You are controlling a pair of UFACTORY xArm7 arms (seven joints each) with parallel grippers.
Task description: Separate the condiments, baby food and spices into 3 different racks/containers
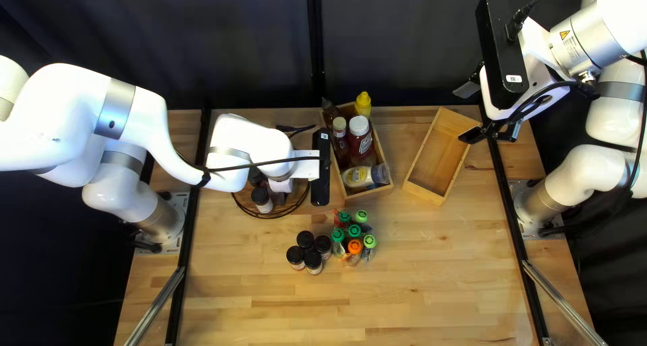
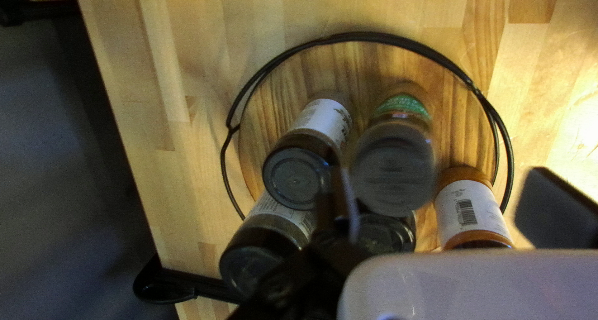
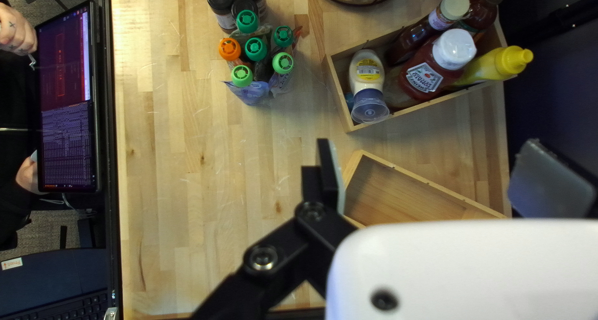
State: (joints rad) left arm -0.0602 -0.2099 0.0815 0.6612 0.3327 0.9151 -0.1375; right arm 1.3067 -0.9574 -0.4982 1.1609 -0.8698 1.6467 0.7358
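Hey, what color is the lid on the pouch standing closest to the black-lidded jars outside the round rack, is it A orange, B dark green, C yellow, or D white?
B: the dark green lid sits right beside the black-lidded jars.

We have room to pass across the near counter [image 1: 418, 285], and between the capped pouches [image 1: 354, 231] and the wooden tray [image 1: 438, 154]. Bottles [image 1: 359, 126] rise above the wooden box [image 1: 369, 194]. Our left arm [image 1: 251, 136] overhangs the wire rack [image 1: 271, 216]; gaps among its jars [image 2: 296, 180] look tight, though shadow blurs them.
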